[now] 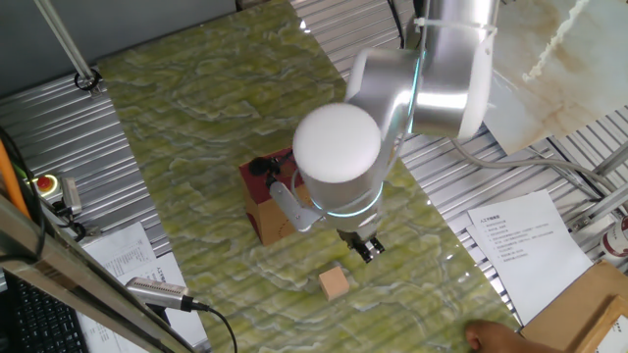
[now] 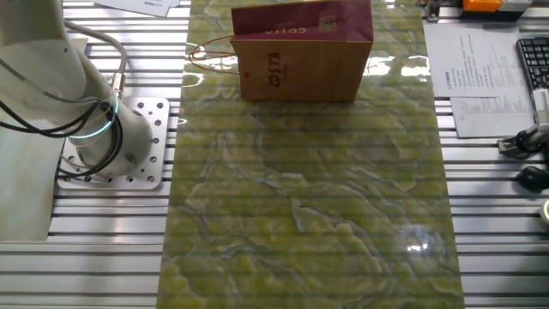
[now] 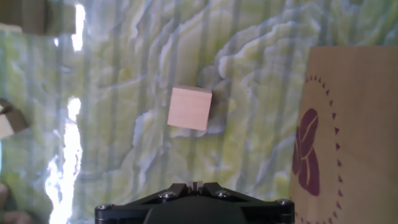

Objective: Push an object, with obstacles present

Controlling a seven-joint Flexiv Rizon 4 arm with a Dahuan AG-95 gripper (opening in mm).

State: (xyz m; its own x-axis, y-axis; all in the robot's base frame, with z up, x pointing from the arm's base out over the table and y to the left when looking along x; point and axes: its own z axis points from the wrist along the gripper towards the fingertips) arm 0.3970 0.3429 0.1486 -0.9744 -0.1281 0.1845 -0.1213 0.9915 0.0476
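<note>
The object, a small light-tan wooden cube, rests on the green marbled mat. My gripper hangs just behind it, a short gap away, with its jaws shut and nothing between them. In the hand view the cube lies straight ahead of the fingertips. The obstacle, a brown paper bag with a maroon band, lies beside the gripper, partly hidden by the arm in one fixed view. The other fixed view shows neither the cube nor the gripper.
Ribbed metal tabletop borders the mat on both sides. Printed sheets, a wooden board and a person's hand lie at the near right. A handheld tool and a red button sit at the left. The arm's base stands beside the mat.
</note>
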